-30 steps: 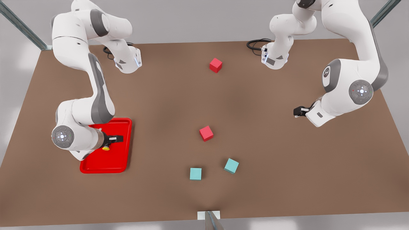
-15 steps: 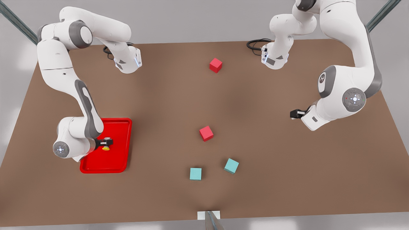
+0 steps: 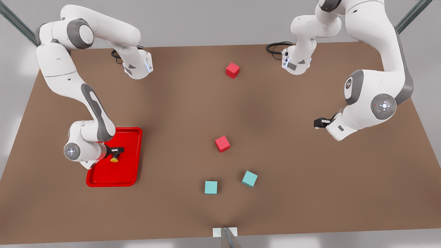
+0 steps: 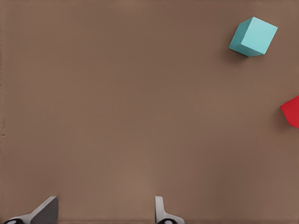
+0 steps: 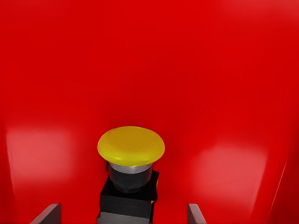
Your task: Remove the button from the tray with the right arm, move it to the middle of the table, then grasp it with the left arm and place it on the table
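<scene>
The button [image 3: 114, 159] has a yellow cap on a dark body and lies on its side in the red tray [image 3: 129, 174] at the front view's left. My right gripper [image 3: 119, 150] hovers just over it. In the right wrist view the button [image 5: 131, 145] lies on the tray floor [image 5: 210, 70], and the right gripper [image 5: 121, 217] is open, its fingertips [image 5: 47, 214] apart from the body on either side. My left gripper [image 3: 318, 122] waits above the table [image 3: 293, 172] at the front view's right; it [image 4: 103, 213] is open over bare tabletop.
Two red cubes [image 3: 232, 70] [image 3: 222, 143] and two teal cubes [image 3: 249, 178] [image 3: 211, 187] lie around the table's middle. In the left wrist view a teal cube [image 4: 253, 36] and a red cube [image 4: 292, 111] lie ahead. A black cable [image 3: 275, 47] lies by the far arm base.
The right arm's elbow swung toward the front view's left and its wrist drew back and settled over the button. The left arm shifted slightly. The button and the cubes have not moved.
</scene>
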Tool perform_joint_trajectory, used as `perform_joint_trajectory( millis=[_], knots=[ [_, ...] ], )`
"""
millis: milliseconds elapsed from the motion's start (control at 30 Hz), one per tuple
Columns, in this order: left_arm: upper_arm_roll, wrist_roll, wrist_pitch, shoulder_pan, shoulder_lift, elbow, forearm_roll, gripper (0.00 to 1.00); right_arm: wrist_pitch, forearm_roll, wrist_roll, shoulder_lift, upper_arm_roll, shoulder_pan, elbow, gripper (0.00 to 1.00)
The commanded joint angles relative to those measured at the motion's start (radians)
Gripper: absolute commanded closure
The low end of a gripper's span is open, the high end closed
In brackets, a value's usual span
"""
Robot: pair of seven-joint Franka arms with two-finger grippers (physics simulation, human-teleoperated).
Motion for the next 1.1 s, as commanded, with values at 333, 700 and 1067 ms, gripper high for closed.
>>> perform_joint_trajectory(
  millis=[333,700,1067],
  knots=[
    [-0.012,0.023,-0.085,0.026,-0.013,0.027,0.077,0.00,0.117,-0.039,-0.027,0.004,0.001,-0.023,-0.054,0.02],
    [-0.028,0.020,-0.085,0.023,-0.016,0.027,0.080,0.00,0.118,-0.039,-0.003,-0.003,0.001,-0.012,-0.061,0.45],
    [-0.036,0.020,-0.085,0.024,-0.016,0.027,0.078,0.00,0.118,-0.039,0.003,-0.013,0.001,-0.012,-0.061,0.62]
  ],
)
